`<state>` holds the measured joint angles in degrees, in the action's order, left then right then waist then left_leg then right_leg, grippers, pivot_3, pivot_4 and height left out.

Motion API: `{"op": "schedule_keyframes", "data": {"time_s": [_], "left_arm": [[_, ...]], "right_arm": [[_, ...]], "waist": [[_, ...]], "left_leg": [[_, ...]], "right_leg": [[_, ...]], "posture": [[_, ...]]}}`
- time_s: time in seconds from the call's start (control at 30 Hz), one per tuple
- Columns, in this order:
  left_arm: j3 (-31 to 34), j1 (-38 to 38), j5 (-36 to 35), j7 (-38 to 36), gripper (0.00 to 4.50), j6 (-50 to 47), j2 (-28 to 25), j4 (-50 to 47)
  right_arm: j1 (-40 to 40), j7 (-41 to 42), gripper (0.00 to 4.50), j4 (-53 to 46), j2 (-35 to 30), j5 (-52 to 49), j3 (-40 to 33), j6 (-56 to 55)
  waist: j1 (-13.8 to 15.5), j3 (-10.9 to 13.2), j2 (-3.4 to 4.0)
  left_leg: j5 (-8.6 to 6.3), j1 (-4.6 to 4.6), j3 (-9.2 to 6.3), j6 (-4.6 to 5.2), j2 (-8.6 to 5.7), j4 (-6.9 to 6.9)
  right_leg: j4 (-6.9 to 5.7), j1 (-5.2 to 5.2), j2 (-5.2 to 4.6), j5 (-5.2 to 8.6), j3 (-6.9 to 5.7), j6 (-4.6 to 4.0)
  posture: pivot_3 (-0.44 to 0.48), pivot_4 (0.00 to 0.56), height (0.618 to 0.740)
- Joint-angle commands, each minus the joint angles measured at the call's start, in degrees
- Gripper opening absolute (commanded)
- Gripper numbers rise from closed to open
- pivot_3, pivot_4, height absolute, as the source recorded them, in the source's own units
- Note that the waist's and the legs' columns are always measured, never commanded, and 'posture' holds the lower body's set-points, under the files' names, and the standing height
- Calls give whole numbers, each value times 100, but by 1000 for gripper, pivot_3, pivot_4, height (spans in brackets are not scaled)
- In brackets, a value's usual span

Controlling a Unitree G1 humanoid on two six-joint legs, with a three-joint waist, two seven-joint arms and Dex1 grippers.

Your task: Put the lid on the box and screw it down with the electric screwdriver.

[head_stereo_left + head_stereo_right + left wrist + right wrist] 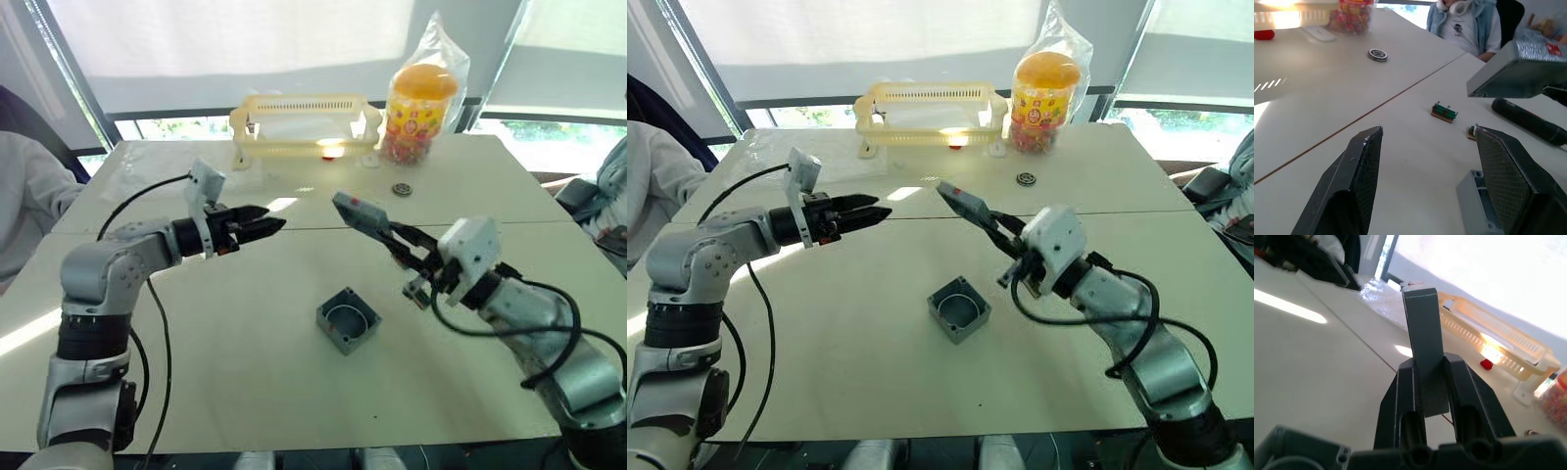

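Right end effector (392, 233) pinches the lid (361, 212) edge-on, held in the air above the desk (245, 372); left end effector (263, 224) hangs apart from it, fingers spread, empty. The box (348, 318) sits open-side up below. We'd level the lid first, square it to the box corners, then lower. The electric screwdriver (1528, 122) lies on the desk near the box.

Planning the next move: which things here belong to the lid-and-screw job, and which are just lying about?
For the job:
lid, clamped in the right gripper
box, open on the table
electric screwdriver, lying on the table

Lying about:
cream basket
candy jar
bearing ring
green connector pieces
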<state>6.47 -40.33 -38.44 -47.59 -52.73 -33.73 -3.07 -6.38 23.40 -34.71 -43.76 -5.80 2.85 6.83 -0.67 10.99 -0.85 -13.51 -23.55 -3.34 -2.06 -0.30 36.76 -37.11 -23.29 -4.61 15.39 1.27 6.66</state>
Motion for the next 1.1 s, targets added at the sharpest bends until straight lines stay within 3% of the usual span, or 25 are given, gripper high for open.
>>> {"op": "schedule_keyframes", "data": {"time_s": [0.03,0.13,0.37,0.6,1.1], "left_arm": [[-97,23,-12,-270,3039,207,-48,-70],[-385,59,13,-608,3039,242,-76,-114],[-937,-281,276,-1367,3039,548,-118,351],[-1242,-650,536,-1755,3039,893,142,899],[-1895,-768,932,-2224,3039,1282,623,842]], "right_arm": [[561,-397,110,-156,-151,1805,185,-1543],[1224,-1116,110,44,-117,3477,311,-2406],[1602,-2007,110,598,196,4861,298,-3273],[1495,-2128,110,1013,383,5226,343,-3503],[1375,-2112,110,1479,617,5494,550,-3694]], "waist": [[-4,0,-1],[-2,-1,-1],[-8,-1,-2],[0,-2,-3],[-6,-2,-3]], "left_leg": [[0,1,1,0,0,0],[1,3,0,-1,0,0],[15,7,0,-26,0,-1],[15,8,-1,-25,-1,1],[15,10,-2,-25,0,1]], "right_leg": [[0,2,0,0,0,0],[1,2,0,1,0,0],[0,7,0,11,4,-19],[1,15,-1,9,3,-16],[-2,16,0,2,3,-3]], "posture": [[0,150,740],[0,150,740],[0,150,740],[0,150,740],[0,150,740]]}}
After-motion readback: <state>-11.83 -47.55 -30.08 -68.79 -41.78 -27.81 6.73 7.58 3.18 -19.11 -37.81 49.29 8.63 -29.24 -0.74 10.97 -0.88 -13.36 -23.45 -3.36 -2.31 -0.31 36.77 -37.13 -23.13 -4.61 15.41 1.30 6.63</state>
